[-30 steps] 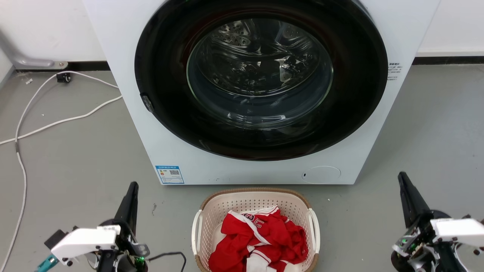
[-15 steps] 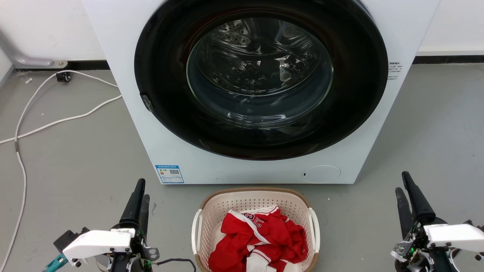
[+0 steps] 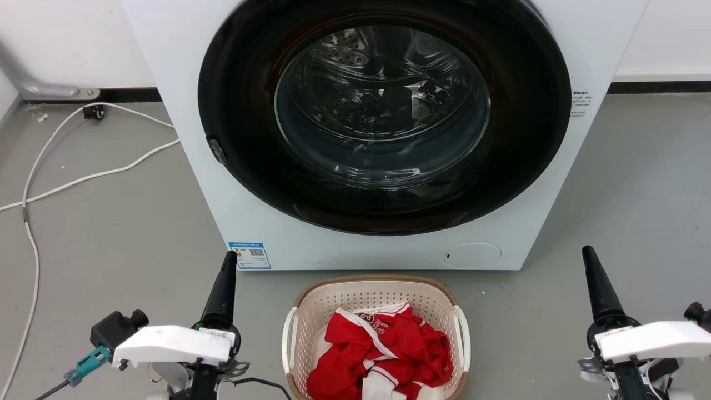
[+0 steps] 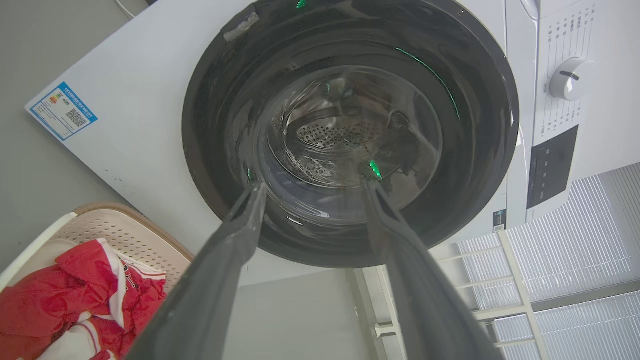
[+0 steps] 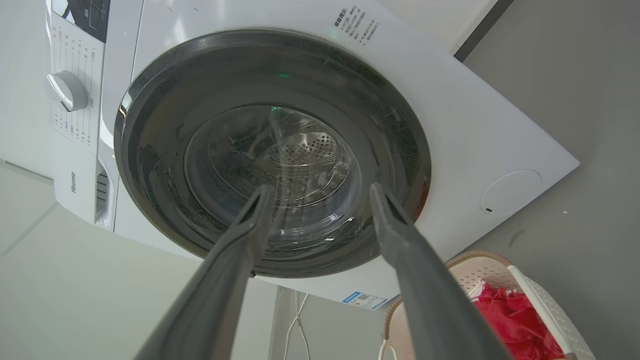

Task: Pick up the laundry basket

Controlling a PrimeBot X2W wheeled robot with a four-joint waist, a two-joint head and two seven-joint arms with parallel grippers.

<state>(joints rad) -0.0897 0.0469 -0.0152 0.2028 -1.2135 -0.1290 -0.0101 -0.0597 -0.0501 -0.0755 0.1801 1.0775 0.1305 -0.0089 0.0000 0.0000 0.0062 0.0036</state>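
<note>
Right now both of your tools sit nearest the camera, one on each side of the load. The left gripper (image 3: pixel 229 258) hangs over the grey floor (image 3: pixel 111 239) near the basket's left side. The right gripper (image 3: pixel 587 254) is well apart from it on the other side. In each wrist view the two long dark fingers stand parted with nothing between them, and they aim at the machine rather than at the basket.

Between the two grippers, on the floor, is the cream perforated plastic laundry basket with its brown woven-look rim (image 3: pixel 355 299). It holds a crumpled red and white garment (image 3: pixel 383 350). The white side handles, left (image 3: pixel 288 339) and right (image 3: pixel 462 339), are both untouched, so I judge the grasp has not begun.

Just behind the basket stands the white front-loading washing machine (image 3: pixel 183 111), with its dark round glass door (image 3: pixel 383 111) shut. Farther off to the left, a white cable (image 3: pixel 83 180) trails across the floor.

Watch three things:
- The handles are thin loops, so a finger that arrives off line may skid off or push the light basket sideways.
- If one side catches before the other, the basket will likely tilt and tip the garment out.
- The far rim sits close to the machine's front, so any forward drift in the lift could scrape it.
</note>
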